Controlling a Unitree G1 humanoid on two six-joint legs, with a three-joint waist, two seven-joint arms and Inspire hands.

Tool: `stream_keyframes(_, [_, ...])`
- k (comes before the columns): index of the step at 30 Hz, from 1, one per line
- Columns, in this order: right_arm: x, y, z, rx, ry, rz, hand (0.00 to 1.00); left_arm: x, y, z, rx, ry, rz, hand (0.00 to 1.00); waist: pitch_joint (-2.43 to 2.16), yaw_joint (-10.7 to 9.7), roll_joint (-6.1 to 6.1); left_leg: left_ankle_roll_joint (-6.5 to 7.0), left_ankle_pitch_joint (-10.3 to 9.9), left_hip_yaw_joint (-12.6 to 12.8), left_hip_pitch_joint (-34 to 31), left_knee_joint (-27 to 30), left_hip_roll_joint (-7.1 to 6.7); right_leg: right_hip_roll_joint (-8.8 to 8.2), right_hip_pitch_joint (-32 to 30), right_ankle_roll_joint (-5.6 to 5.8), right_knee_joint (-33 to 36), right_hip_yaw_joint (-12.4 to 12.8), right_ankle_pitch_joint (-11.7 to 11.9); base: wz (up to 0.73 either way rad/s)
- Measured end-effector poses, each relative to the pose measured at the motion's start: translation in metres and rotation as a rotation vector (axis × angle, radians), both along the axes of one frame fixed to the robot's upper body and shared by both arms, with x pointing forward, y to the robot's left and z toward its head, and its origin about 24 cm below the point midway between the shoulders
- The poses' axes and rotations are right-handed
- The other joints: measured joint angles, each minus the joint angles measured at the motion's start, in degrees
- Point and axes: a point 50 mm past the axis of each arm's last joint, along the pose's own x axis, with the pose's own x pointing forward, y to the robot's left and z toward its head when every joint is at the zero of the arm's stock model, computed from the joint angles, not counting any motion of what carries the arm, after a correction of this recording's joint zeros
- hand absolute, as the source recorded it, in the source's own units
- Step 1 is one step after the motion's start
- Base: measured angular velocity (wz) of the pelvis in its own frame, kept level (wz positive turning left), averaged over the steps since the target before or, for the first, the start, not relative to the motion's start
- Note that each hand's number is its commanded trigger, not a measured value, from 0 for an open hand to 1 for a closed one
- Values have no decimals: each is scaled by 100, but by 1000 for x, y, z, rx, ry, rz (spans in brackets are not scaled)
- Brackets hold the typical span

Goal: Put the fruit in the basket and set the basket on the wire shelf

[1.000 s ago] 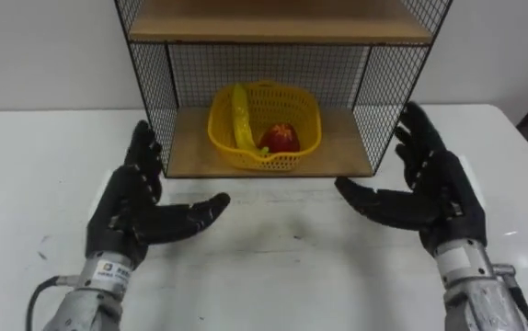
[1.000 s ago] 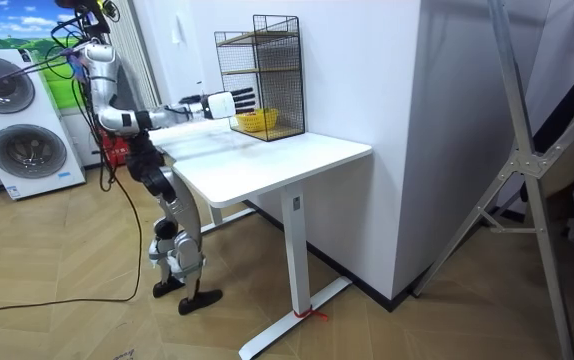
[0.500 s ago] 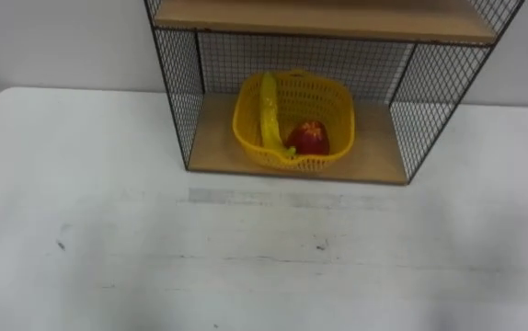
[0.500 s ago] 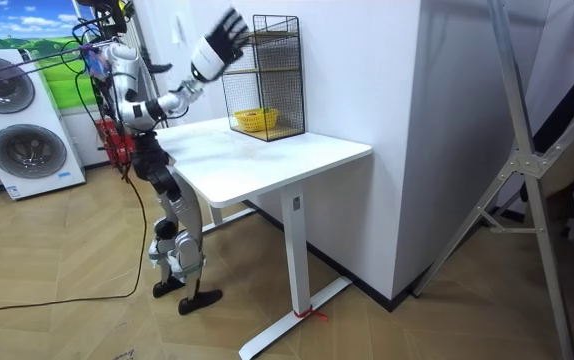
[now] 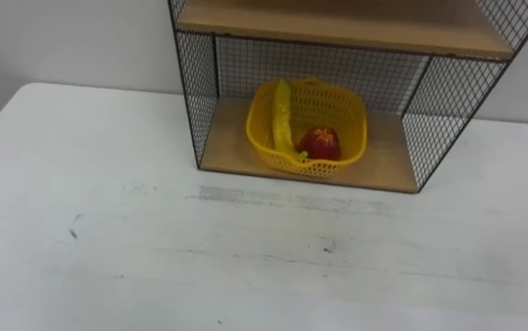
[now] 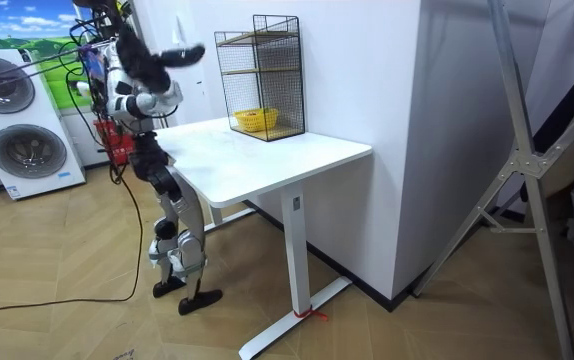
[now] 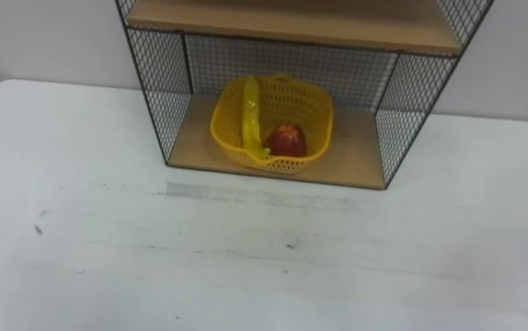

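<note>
The yellow basket (image 5: 351, 111) stands on the bottom board of the black wire shelf (image 5: 200, 101), at the back of the white table (image 5: 108, 230). Inside it a yellow banana (image 5: 282, 119) leans along the left side and a red fruit (image 5: 320, 143) lies at the front right. In the room view I stand at the table's end with both arms lifted to head height, well away from the shelf (image 6: 262, 70). A dark hand (image 6: 185, 51) shows there as a blur beside my head; which hand it is I cannot tell.
An upper wooden board (image 5: 338, 23) roofs the basket's compartment. Washing machines (image 6: 27, 140) stand at the room view's left, and a metal frame (image 6: 527, 150) at its right.
Both hands, a second ago held open above the table before the shelf, have swung up out of the eye views to head height. The basket has stayed put; the camera has shifted.
</note>
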Motion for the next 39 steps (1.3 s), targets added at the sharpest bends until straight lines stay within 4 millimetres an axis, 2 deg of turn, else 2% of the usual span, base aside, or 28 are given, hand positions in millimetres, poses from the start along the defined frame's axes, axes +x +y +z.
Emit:
stream_keyframes(2, [-21,-5,-26,154,-6,-66,0,-16,7,-32,-173,1,61,0,4,-19,16,-1,-1,-27,-17,-8,4,-2,0,-1,-49,-16,0,5])
stream_keyframes(3, [-28,-4,-35,197,-3,-86,0,-20,8,-41,-218,9,75,0,0,-13,28,-2,0,-39,-23,-14,6,-2,2,-1,-64,-26,0,6])
stream_keyframes(5, [-52,7,-78,389,-15,-159,0,-40,1,-81,-395,45,126,0,-6,-38,53,-3,1,-47,-49,-28,16,-5,-2,-7,-81,-29,6,4])
stream_keyframes(6, [-58,10,-90,444,-14,-179,0,-43,-2,-91,-439,46,135,0,0,-50,49,-3,1,-50,-62,-21,17,-5,-5,-6,-81,-31,7,4])
stream_keyframes(9, [-82,46,-160,752,66,-254,0,-60,-37,-158,-716,127,146,0,-57,-73,146,4,-4,-28,-51,-11,20,-8,13,3,-101,6,19,0])
stream_keyframes(10, [-85,53,-170,803,74,-262,0,-63,-44,-168,-761,138,144,0,-63,-94,162,4,-4,-31,-43,-13,20,-7,28,5,-108,6,21,0])
stream_keyframes(12, [-100,83,-207,996,96,-304,0,-81,-74,-203,-935,158,155,0,-51,-175,214,2,-3,-37,43,-40,38,-1,139,4,-194,-2,41,0])
stream_keyframes(16, [-117,123,-241,1208,139,-375,0,-104,-116,-237,-1134,242,138,0,-50,-284,212,0,-4,-22,135,-52,42,4,235,4,-240,11,37,-1])
stream_keyframes(18, [-114,136,-252,1289,154,-369,0,-112,-134,-250,-1249,349,76,0,-44,-341,204,5,-7,8,211,-57,45,11,312,17,-262,33,49,-5])
stream_keyframes(19, [-111,138,-255,1307,170,-351,0,-111,-138,-253,-1275,392,42,0,-42,-365,200,5,-7,6,230,-61,44,11,333,21,-274,33,52,0])
stream_keyframes(22, [-90,146,-269,1407,223,-230,0,-98,-146,-264,-1351,593,-163,0,-34,-474,176,15,-1,-29,272,-61,34,3,401,35,-301,-4,69,6])
stream_keyframes(24, [-77,152,-278,1485,281,-125,0,-85,-149,-270,-1379,704,-313,0,-19,-465,172,21,17,-34,350,-118,43,20,499,36,-387,-5,105,0])
stream_keyframes(26, [-59,156,-286,1565,446,79,0,-66,-157,-280,-1420,866,-529,0,30,-459,170,24,35,-19,419,-164,42,63,556,40,-449,11,138,-3])
stream_keyframes(29, [-44,159,-293,1629,686,318,0,-39,-164,-288,-1415,1067,-777,0,67,-463,135,23,37,-24,445,-174,74,110,674,42,-606,-8,231,0])
stream_keyframes(30, [-37,161,-295,1644,766,414,0,-30,-166,-290,-1406,1143,-860,0,103,-460,106,23,47,-26,458,-175,87,125,713,37,-663,-15,269,0])
stream_keyframes(33, [-27,163,-298,1652,964,597,0,-15,-174,-294,-1380,1303,-1002,0,121,-452,62,25,47,29,480,-183,94,141,711,38,-672,30,287,-9])
stream_keyframes(35, [-9,168,-301,1616,1194,759,0,-1,-181,-297,-1342,1443,-1105,0,122,-438,56,24,44,100,523,-212,116,185,729,30,-709,127,321,-21])
stream_keyframes(39, [11,173,-304,1561,1386,918,0,23,-189,-300,-1290,1505,-1214,0,122,-462,41,23,44,99,519,-218,117,188,719,29,-710,111,323,-3])
